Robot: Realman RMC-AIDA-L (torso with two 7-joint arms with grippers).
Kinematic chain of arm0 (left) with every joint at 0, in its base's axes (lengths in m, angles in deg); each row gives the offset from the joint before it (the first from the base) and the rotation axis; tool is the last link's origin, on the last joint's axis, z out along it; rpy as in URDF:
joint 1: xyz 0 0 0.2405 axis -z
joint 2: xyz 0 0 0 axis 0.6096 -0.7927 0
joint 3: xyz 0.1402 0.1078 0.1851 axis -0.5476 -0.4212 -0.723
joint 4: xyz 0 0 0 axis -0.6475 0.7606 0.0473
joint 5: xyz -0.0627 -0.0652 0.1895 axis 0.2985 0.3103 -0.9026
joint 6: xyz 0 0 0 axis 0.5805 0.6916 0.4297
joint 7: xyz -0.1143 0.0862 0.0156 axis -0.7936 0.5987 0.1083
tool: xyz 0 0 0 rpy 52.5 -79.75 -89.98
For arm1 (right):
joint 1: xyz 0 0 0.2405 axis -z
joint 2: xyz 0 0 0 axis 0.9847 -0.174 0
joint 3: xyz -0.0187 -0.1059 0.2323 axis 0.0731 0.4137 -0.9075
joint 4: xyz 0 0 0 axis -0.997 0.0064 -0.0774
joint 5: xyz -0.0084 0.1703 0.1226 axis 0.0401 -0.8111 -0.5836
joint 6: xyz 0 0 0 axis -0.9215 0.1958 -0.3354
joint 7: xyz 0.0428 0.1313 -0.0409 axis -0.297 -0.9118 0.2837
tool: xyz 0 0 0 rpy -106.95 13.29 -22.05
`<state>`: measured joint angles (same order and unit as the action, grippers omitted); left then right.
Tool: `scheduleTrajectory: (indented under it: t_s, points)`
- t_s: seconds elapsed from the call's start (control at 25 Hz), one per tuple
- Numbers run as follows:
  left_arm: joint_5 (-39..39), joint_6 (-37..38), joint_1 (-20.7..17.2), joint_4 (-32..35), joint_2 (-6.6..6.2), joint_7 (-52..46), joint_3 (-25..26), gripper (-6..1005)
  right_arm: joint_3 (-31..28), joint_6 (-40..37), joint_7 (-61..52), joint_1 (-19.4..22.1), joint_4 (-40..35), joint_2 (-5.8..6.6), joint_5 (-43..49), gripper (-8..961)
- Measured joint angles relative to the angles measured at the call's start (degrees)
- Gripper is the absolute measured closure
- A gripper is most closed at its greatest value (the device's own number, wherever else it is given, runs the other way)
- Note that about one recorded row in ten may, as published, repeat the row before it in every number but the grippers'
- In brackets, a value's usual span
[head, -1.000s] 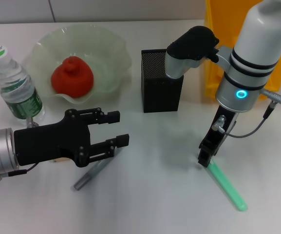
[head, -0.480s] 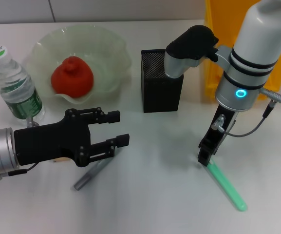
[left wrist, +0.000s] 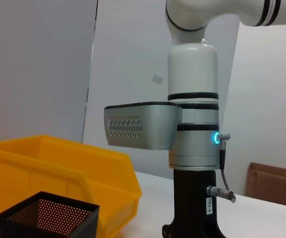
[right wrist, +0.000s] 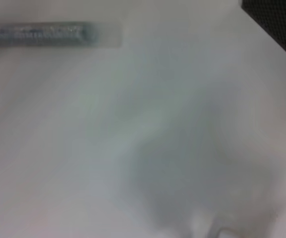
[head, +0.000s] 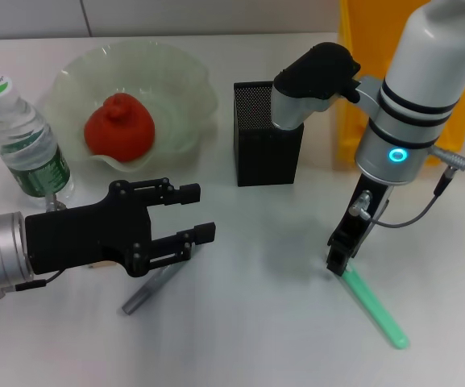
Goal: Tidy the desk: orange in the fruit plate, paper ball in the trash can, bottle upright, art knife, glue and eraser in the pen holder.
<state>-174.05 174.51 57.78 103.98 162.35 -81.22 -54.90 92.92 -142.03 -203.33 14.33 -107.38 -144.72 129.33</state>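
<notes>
Head view, green stick (head: pixel 373 307) at 5 o'clock under right gripper (head: pixel 338 263), grip unreadable, art knife (head: pixel 153 287) below left gripper (head: pixel 198 214), spread and unloaded, bottle (head: pixel 24 147) upright at 9, cap print illegible, orange (head: pixel 120 126) in fruit plate (head: pixel 185 89), pen holder (head: pixel 267 145), trash can (head: pixel 351 72) at 1.

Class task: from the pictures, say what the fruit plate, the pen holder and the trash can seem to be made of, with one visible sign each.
Fruit plate: probably glass, glossy; pale green, translucent, wavy rim.
Pen holder: likely metal mesh, matte black; fine perforations show.
Trash can: apparently plastic, smooth; bright yellow, thick moulded rim.
</notes>
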Motion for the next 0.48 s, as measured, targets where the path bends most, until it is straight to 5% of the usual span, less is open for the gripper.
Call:
scheduleTrajectory:
  t_s: [0.48]
  points:
    - [0.00, 0.05, -0.12, 0.00, 0.00, 0.06, 0.03, 431, 4.33, 0.45, -0.48, -0.09, 0.09, 0.00, -2.98, 605]
